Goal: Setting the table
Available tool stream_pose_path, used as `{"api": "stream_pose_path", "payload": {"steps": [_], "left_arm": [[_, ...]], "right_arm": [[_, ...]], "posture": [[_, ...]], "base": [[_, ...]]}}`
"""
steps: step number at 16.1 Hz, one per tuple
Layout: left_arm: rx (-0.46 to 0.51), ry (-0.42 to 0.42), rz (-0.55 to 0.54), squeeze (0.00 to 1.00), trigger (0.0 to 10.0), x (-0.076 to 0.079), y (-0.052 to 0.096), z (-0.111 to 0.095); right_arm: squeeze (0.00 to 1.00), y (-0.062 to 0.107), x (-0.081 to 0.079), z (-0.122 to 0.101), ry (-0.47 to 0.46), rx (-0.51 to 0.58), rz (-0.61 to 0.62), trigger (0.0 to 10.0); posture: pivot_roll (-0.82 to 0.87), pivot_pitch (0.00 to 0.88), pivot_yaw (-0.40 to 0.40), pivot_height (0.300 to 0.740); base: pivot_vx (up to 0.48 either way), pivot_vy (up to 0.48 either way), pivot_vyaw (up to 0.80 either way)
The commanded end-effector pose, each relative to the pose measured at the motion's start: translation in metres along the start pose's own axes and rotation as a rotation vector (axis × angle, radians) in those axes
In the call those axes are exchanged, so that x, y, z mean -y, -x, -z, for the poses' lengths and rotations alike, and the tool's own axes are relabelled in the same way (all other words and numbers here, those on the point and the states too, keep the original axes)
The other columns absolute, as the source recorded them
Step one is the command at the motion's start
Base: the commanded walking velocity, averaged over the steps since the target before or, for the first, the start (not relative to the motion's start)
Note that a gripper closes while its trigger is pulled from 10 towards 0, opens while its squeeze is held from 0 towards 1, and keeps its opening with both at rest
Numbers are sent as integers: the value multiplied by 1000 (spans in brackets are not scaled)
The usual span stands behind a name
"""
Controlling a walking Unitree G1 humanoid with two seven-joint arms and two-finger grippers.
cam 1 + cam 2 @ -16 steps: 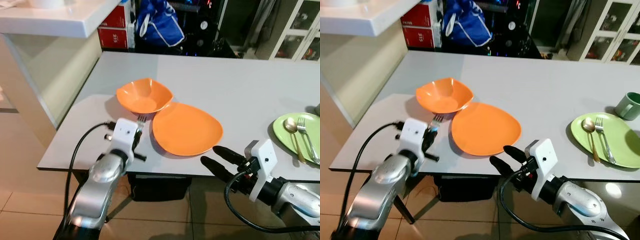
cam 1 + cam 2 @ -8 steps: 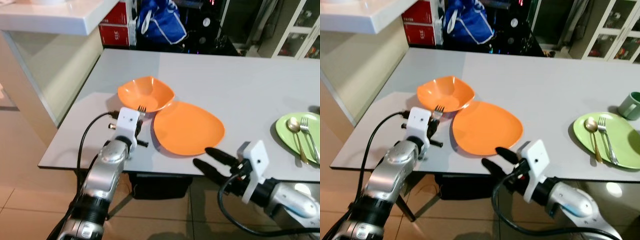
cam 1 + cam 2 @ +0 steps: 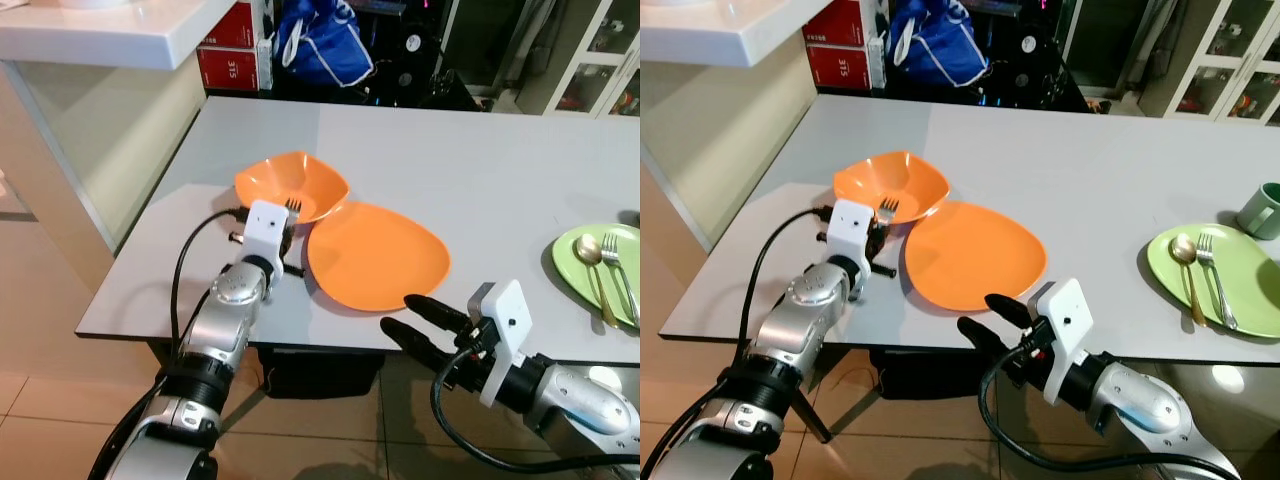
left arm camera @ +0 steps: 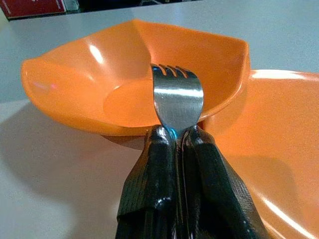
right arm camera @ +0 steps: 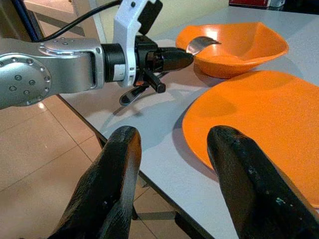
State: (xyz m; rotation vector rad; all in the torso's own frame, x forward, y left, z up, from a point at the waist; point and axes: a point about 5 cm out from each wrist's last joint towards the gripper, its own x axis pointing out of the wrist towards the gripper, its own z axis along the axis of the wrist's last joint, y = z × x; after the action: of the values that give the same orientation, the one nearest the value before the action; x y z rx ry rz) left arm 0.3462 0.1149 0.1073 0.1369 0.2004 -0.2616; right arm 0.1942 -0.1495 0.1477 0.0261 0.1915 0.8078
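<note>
The left pincer [image 4: 177, 137] is clamped tight on a silver metal fork [image 4: 177, 102] — its tines reach over the rim of the orange square-ish plastic bowl [image 3: 290, 187], which sits on the grey bench [image 3: 480, 170] touching a flat orange plate [image 3: 375, 257]. The right pincer [image 3: 410, 325] hangs wide apart, holding nothing, just off the bench's near edge.

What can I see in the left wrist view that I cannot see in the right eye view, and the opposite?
Left wrist view: the black fingers pinching the fork at its neck, tines over the orange bowl's rim. Right eye view: the right gripper open at the table edge, and the green plate with spoon and second fork. Both: fork, bowl, orange plate.
</note>
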Motion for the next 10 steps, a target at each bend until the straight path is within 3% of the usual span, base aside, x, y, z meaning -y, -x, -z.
{"api": "stream_pose_path", "payload": {"steps": [1, 10], "left_arm": [[11, -3, 1, 0, 10000, -2, -3, -3], [-34, 27, 26, 0, 10000, 6, -12, 10]], "right_arm": [[0, 1, 0, -4, 10, 3, 2, 10000], [0, 2, -3, -3, 19, -8, -7, 10000]], "posture": [[-102, 0, -4, 740], [-111, 0, -4, 740]], "base": [[0, 0, 0], [0, 0, 0]]}}
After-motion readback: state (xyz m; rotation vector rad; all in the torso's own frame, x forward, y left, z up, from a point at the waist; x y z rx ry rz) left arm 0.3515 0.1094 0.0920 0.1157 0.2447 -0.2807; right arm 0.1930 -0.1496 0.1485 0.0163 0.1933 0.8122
